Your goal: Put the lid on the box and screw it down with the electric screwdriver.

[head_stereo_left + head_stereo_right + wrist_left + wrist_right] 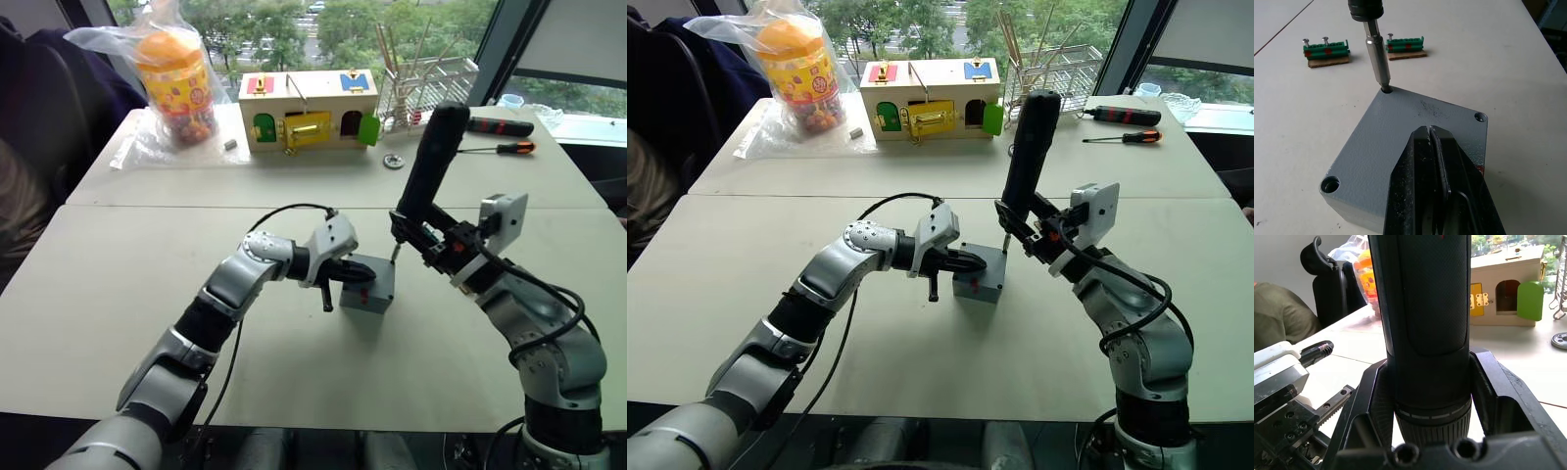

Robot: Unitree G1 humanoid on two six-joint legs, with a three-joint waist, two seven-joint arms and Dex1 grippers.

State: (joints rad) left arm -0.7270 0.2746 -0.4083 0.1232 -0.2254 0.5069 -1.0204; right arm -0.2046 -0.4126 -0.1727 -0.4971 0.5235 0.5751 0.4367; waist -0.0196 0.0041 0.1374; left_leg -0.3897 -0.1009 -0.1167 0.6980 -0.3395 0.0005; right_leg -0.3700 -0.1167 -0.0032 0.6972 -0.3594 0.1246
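The grey box (364, 297) stands mid-table with the lid (1400, 132) lying flat on it. My left gripper (1429, 131) is shut, and its fingers rest flat on top of the lid. My right gripper (428, 235) is shut on the electric screwdriver (431, 157), a thick black cylinder held nearly upright and leaning slightly. The driver's metal bit (1376, 54) stands in the lid's far corner hole. Two other corner holes (1331, 184) look empty. In the right wrist view the screwdriver (1425, 293) sits between both black fingers (1498, 387).
Two green screw holders (1326, 48) with screws lie on the table beyond the box. At the back stand a wooden box with coloured doors (309, 108), a bagged jar (176, 83), a wire rack (426, 83) and two hand screwdrivers (500, 125). A person (1278, 318) sits at the left.
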